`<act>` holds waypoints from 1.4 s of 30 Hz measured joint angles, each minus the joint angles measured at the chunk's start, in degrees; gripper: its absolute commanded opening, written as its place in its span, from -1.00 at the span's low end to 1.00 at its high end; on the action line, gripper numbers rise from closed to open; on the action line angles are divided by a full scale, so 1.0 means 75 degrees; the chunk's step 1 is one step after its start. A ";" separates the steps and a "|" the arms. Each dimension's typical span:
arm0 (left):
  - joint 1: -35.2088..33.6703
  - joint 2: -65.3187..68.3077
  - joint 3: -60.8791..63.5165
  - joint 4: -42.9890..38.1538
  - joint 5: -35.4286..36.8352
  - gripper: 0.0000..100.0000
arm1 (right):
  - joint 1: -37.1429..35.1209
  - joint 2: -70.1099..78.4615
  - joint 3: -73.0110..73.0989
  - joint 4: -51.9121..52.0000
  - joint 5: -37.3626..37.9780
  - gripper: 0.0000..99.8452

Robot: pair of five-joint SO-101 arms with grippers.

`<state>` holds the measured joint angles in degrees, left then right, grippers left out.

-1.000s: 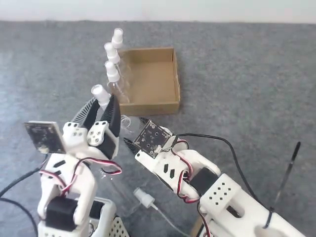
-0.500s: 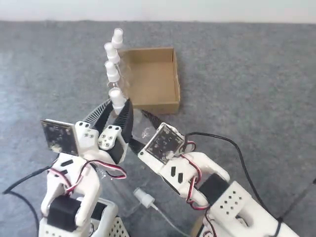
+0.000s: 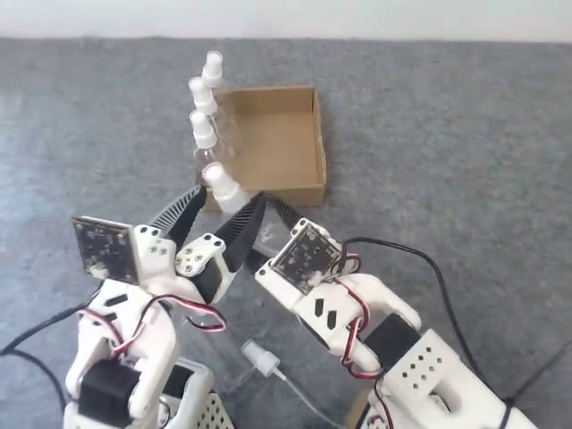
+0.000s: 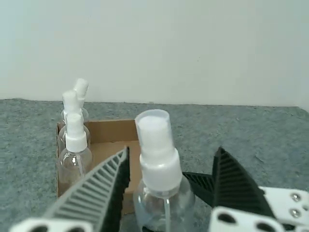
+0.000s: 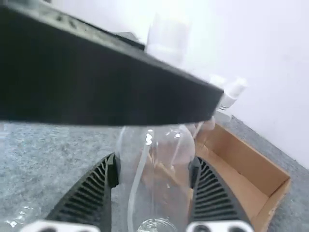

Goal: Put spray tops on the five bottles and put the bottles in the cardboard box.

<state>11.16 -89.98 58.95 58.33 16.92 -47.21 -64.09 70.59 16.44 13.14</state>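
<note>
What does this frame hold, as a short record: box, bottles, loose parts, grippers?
box: cardboard, open, on table
bottles: three with spray tops, standing in box along one wall
fourth bottle: top on, tilted, by box's near corner
right gripper: shut on fourth bottle's body
left gripper: around same bottle, grip unclear
spare top: lying on table near arm bases

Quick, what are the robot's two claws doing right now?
Left gripper: open, jaws on either side of the bottle.
Right gripper: shut on the bottle.
</note>
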 measured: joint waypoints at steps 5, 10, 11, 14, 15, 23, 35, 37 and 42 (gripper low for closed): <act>0.0000 0.0000 -0.0152 0.0000 0.0000 -0.48 | 0.0035 0.0000 0.0152 -0.0012 0.0000 -0.95; 0.0000 0.0000 -0.0352 0.0000 -0.0188 -0.48 | 0.0047 0.0000 0.0527 -0.0399 0.0000 -0.95; 0.0000 0.0000 -0.0399 0.0000 -0.0211 -0.48 | 0.0035 0.0000 0.0563 -0.0434 0.0000 -0.95; 0.0000 0.0000 -0.0504 0.0000 -0.0234 -0.48 | 0.0035 0.0000 0.0574 -0.0492 0.0000 -0.95; 0.0000 0.0000 -0.0504 0.0000 -0.0234 -0.48 | 0.0035 0.0000 0.0574 -0.0492 0.0000 -0.95; -0.0762 0.0000 -0.0692 0.0000 0.0023 -0.48 | 0.0035 -0.0012 0.0692 -0.0492 0.0000 -0.95; -0.1782 0.0000 -0.0891 0.0000 0.0762 -0.48 | 0.0234 0.0000 0.0832 -0.0539 0.0000 -0.95; -0.2040 0.0000 -0.0891 0.0000 0.0903 -0.48 | 0.0246 0.0000 0.0832 -0.0539 0.0000 -0.95; -0.2602 0.0000 -0.0727 -0.0270 0.1196 -0.48 | 0.0246 0.0000 0.0832 -0.0539 0.0000 -0.95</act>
<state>-8.35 -89.98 53.49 56.31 25.89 -45.36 -64.09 76.84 12.40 13.14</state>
